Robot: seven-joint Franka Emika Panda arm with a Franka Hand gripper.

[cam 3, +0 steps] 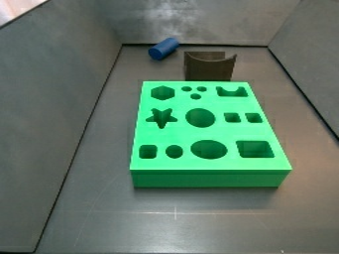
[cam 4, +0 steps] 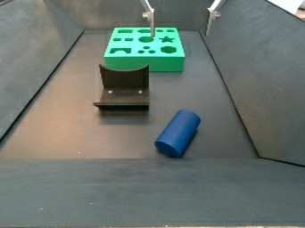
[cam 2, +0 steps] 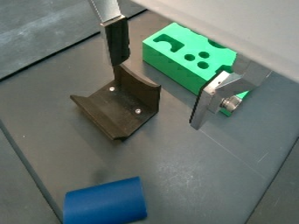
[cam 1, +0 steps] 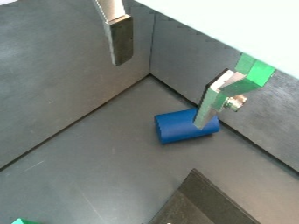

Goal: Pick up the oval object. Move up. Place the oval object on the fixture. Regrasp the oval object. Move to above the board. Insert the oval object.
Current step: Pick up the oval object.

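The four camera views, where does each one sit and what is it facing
Wrist view: rides above the gripper, facing the floor and oval object; both fingers show.
Wrist view: on the wrist too, gripper over the fixture and board.
Side view: board nearest; no gripper.
Side view: opposite end, oval object nearest; fingertips at top.
All share the oval object.

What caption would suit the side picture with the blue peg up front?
Blue peg lying on the floor, fixture and green board behind, open pincer high above, empty.
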